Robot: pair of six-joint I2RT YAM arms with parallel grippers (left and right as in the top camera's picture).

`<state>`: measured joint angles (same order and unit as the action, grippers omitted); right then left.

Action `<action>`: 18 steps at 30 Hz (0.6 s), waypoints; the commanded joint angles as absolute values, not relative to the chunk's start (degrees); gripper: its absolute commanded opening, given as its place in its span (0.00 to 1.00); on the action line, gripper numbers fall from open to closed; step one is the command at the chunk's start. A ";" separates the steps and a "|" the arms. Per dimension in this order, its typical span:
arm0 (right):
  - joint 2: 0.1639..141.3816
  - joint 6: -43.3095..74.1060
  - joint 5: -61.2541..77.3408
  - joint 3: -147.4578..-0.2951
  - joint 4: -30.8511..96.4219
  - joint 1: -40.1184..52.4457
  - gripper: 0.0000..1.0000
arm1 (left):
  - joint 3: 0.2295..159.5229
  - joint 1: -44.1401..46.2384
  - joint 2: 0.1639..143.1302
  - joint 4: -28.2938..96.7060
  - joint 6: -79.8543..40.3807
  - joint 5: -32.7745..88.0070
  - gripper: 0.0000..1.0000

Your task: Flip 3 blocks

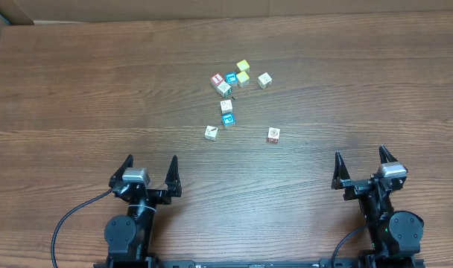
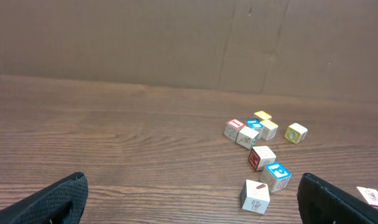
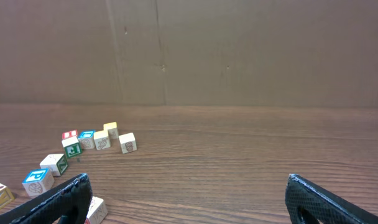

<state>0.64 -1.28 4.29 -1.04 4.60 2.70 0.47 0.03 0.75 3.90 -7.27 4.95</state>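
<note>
Three blocks lie nearest the arms, apart from the far cluster. A teal-blue-topped block point(image 1: 228, 119) point(image 2: 275, 176) point(image 3: 37, 180) sits beside a pale block with a red mark point(image 1: 211, 132) point(image 2: 256, 196). Another pale block with red marks point(image 1: 273, 135) point(image 3: 96, 210) stands alone to the right, just by my right gripper's left finger in the right wrist view. My left gripper point(image 1: 150, 165) point(image 2: 192, 186) and right gripper point(image 1: 360, 160) point(image 3: 188, 186) are both open and empty, raised above the near table edge, well short of the blocks.
Farther back lies a cluster: two yellow-topped cubes point(image 1: 243, 71), a red-topped cube point(image 1: 217, 79), a teal cube point(image 1: 229, 80), pale cubes point(image 1: 224, 88) point(image 1: 264, 80) and one more pale cube point(image 1: 226, 106). A cardboard wall point(image 2: 176, 43) stands behind the table.
</note>
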 commanded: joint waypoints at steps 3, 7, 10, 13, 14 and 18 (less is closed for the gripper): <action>0.23 -1.32 4.64 -0.45 4.40 2.50 1.00 | 0.27 0.36 0.27 4.08 -6.37 4.95 1.00; 0.23 -0.30 4.64 -0.45 4.38 2.50 1.00 | 0.27 0.36 0.27 4.08 -6.37 4.95 1.00; 0.23 2.98 4.64 -0.47 4.38 2.50 1.00 | 0.27 0.36 0.27 4.08 -6.37 4.93 1.00; 0.23 3.25 4.64 -0.49 4.40 2.50 1.00 | 0.27 0.36 0.27 4.08 -6.37 4.95 1.00; 0.23 3.25 4.67 -0.56 4.40 2.50 1.00 | 0.27 0.36 0.27 4.08 -6.37 4.95 1.00; 0.23 3.25 4.64 -2.57 5.76 2.50 1.00 | 0.27 0.36 0.27 4.08 -6.37 4.95 1.00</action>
